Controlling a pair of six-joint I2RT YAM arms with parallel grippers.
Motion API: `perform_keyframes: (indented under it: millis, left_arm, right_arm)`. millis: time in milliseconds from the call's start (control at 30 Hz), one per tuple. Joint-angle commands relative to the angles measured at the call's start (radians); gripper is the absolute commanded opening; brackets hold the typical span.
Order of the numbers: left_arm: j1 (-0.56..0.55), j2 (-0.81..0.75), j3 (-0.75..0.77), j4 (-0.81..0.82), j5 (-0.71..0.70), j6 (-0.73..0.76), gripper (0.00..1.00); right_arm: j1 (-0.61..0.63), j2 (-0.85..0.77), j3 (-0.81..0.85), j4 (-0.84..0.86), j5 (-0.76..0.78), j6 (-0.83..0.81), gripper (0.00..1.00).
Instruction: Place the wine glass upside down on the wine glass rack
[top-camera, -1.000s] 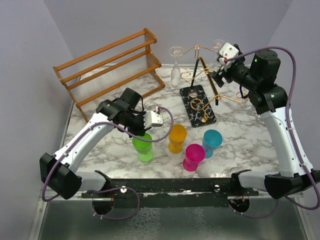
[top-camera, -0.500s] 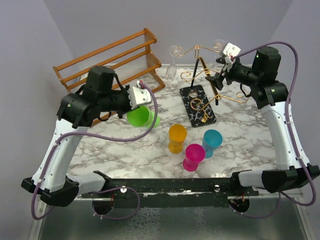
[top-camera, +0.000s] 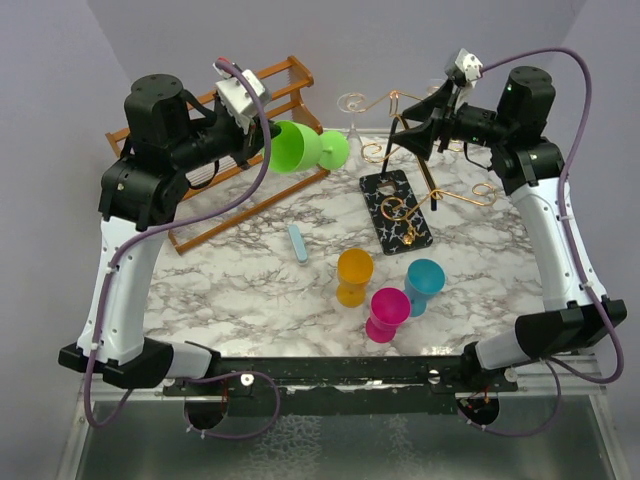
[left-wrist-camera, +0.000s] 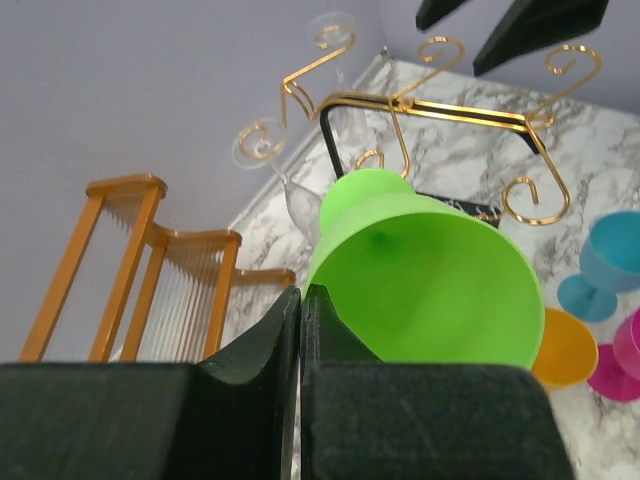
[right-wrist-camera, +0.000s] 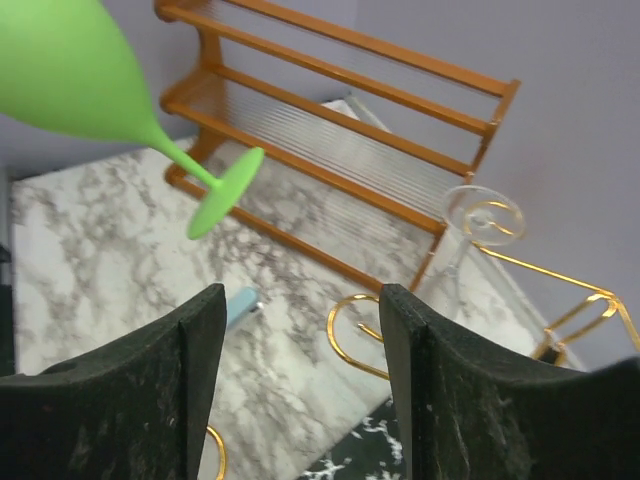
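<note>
Green wine glass (top-camera: 297, 147) is up in the air, lying on its side, at the far left of the bench (top-camera: 230, 285). Its round foot points toward the wine glass rack (top-camera: 396, 208) and its open mouth faces back toward the left tool (top-camera: 265, 148). It hangs in front of the brown wooden shelf rack (top-camera: 290, 75), just short of the gold wire arms.

One far-left gold curl already carries a clear glass (top-camera: 350, 105), hanging upside down close to the green foot. On the bench below stand an orange cup (top-camera: 353, 275), a pink cup (top-camera: 387, 312) and a blue cup (top-camera: 424, 282), grouped near the black, white-veined base. A small pale blue object (top-camera: 298, 242) lies flat to their left, well apart from the rack.

The left tool is clenched on the rim of the green bowl, and the wrist view shows its fingers nearly together with the thin wall pinched between them. The right tool (top-camera: 425, 125) is spread wide and grasps nothing, hanging close by the top of the slanted black post.
</note>
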Motion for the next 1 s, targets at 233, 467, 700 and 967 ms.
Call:
perform_keyframes:
  millis: [233, 467, 700, 967]
  left_arm:
    - [0.001, 0.104, 0.046, 0.343, -0.005, -0.255, 0.0]
    - [0.0, 0.142, 0.059, 0.391, 0.031, -0.308, 0.0]
    - [-0.009, 0.154, 0.058, 0.408, 0.033, -0.322, 0.0]
    - [-0.016, 0.158, 0.045, 0.407, 0.036, -0.314, 0.0]
  right_arm:
    - [0.043, 0.029, -0.086, 0.19, 0.004, 0.452, 0.57]
    - [0.057, 0.046, -0.102, 0.263, -0.018, 0.582, 0.54]
    - [0.072, 0.089, -0.076, 0.276, 0.043, 0.623, 0.47]
    - [0.097, 0.129, -0.036, 0.297, 0.076, 0.645, 0.4]
